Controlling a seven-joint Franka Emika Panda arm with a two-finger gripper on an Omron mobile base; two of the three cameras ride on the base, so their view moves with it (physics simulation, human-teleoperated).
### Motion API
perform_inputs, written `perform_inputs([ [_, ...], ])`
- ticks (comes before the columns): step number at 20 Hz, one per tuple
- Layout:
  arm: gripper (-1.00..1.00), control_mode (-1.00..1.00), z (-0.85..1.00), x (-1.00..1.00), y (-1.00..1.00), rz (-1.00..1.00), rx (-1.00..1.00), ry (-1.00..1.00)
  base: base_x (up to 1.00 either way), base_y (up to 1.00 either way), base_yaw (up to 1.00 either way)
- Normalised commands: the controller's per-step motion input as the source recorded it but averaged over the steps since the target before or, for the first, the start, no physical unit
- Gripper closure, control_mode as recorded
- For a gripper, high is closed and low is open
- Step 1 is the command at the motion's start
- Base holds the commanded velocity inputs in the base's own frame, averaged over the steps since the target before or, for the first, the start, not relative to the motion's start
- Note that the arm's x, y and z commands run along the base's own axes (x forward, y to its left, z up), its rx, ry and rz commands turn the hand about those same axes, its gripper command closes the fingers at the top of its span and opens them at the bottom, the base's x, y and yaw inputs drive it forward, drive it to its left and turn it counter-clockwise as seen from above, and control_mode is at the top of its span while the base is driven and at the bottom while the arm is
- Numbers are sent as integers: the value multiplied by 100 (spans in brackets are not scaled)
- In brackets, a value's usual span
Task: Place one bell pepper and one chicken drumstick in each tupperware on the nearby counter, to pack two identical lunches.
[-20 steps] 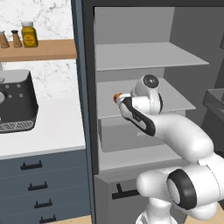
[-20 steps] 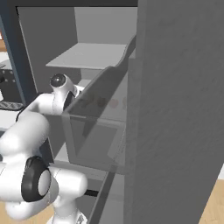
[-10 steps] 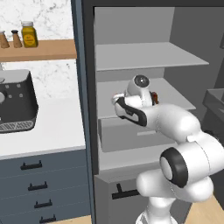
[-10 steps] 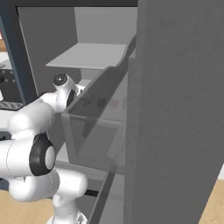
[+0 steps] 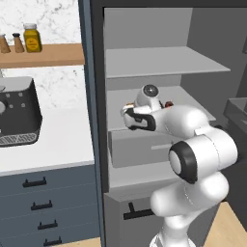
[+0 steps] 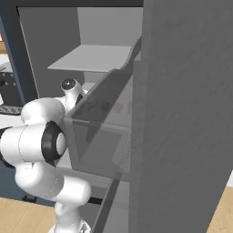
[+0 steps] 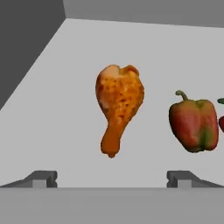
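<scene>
An orange-brown chicken drumstick (image 7: 117,105) lies on the grey fridge shelf (image 7: 57,109), thick end away from me. A red bell pepper (image 7: 194,124) with a green stem sits to its right, and the edge of another red one (image 7: 221,122) shows beside it. My gripper (image 7: 113,178) is open just short of the drumstick, with nothing between its fingertips (image 7: 43,178). From the left base view, the gripper (image 5: 131,116) hovers over the middle shelf beside the drumstick (image 5: 128,105), with a pepper (image 5: 168,103) behind the arm. The tupperware is out of view.
The white counter (image 5: 58,140) over dark blue drawers (image 5: 38,205) lies left of the open fridge, with a black coffee machine (image 5: 14,113) on it. A translucent door bin (image 6: 104,136) and the grey fridge door (image 6: 182,118) stand to the right. A fridge drawer (image 5: 140,147) sits under the shelf.
The hand has shifted slightly left along the middle shelf, and the arm's elbow has swung up and away from the cameras. The jaws stay wide.
</scene>
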Motion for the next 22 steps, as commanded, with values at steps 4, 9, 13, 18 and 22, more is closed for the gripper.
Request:
perform_inputs([
  [4,-100,-100,-20,45,0,0,0,6,0,0,0],
  [9,-100,-100,-12,35,0,0,0,3,0,0,0],
  [13,-100,-100,-19,27,0,0,0,0,0,0,0],
  [18,-100,-100,-19,27,0,0,0,0,0,0,0],
  [22,-100,-100,-23,24,0,0,0,0,0,0,0],
])
